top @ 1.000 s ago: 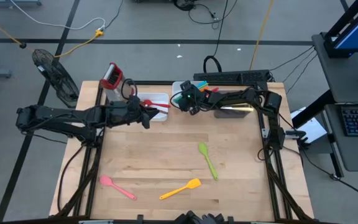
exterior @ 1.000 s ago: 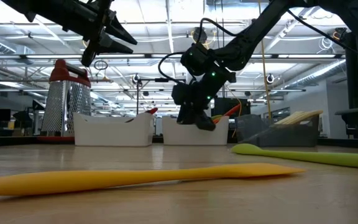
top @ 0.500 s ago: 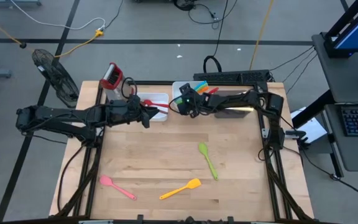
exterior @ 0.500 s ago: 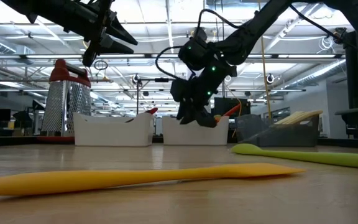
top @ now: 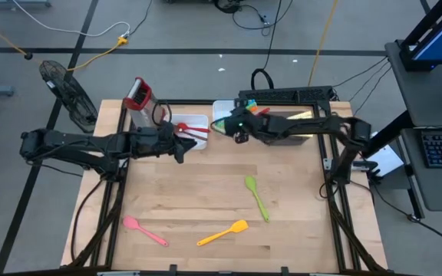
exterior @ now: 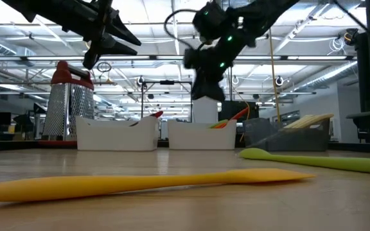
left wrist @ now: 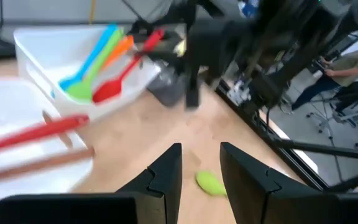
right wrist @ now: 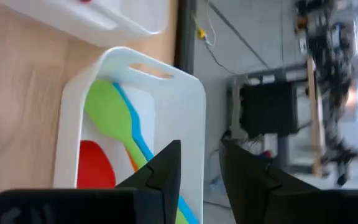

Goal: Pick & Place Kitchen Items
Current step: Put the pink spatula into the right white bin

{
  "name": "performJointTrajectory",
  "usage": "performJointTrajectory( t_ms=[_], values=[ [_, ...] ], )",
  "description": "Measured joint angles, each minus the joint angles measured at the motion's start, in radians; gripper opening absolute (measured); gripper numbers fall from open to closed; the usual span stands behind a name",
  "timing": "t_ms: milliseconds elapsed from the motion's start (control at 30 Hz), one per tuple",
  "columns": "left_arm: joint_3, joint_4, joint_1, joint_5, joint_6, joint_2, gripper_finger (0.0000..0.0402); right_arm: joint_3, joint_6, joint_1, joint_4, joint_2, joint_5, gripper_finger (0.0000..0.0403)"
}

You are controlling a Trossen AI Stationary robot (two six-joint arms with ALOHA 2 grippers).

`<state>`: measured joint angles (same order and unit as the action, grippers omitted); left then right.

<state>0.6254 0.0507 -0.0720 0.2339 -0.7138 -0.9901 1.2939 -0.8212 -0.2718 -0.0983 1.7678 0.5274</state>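
Fingers slightly parted and empty, the right gripper point(top: 239, 134) hangs above the sorted far white tray point(right wrist: 188, 124), the left gripper point(top: 181, 146) likewise empty, as a green spatula point(top: 256, 196), orange spatula point(top: 222, 233) and pink spoon point(top: 144, 230) await collection.

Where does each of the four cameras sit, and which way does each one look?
High view: overhead, straight down; both arms, wooden table.
Low view: table height, level; both arms above long yellow spatula.
Left wrist view: beside one tray, looking across to white tray of coloured spatulas; own parted fingers.
Right wrist view: over that tray; own parted fingers.
Shared: both wrist views see that tray.
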Motion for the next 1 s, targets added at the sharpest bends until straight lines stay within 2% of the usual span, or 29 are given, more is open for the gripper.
performJointTrajectory(
  t_ms=[67,233,467,767,867,1000],
  values=[
    [0.0,-0.035,0.024,-0.001,-0.056,0.0,0.0111,-0.014,0.099,-0.001,-0.014,-0.051,-0.001,0.0105],
    [0.0,-0.179,0.104,-0.001,-0.306,0.0,0.0111,-0.113,0.325,-0.008,-0.035,-0.214,-0.003,0.0105],
    [0.0,-0.268,0.251,0.036,-0.571,0.0,0.0111,-0.314,0.493,-0.012,-0.038,-0.44,-0.003,0.0105],
    [0.0,-0.319,0.458,0.036,-0.97,-0.011,0.0111,-0.531,0.526,0.006,0.049,-0.66,-0.034,0.0105],
    [0.002,-0.315,0.519,0.026,-1.149,-0.058,0.0111,-0.571,0.525,0.011,0.072,-0.706,-0.08,0.0105],
    [0.03,-0.333,0.593,-0.043,-1.362,-0.159,0.0111,-0.581,0.524,0.012,0.077,-0.737,-0.109,0.0105]
  ],
)
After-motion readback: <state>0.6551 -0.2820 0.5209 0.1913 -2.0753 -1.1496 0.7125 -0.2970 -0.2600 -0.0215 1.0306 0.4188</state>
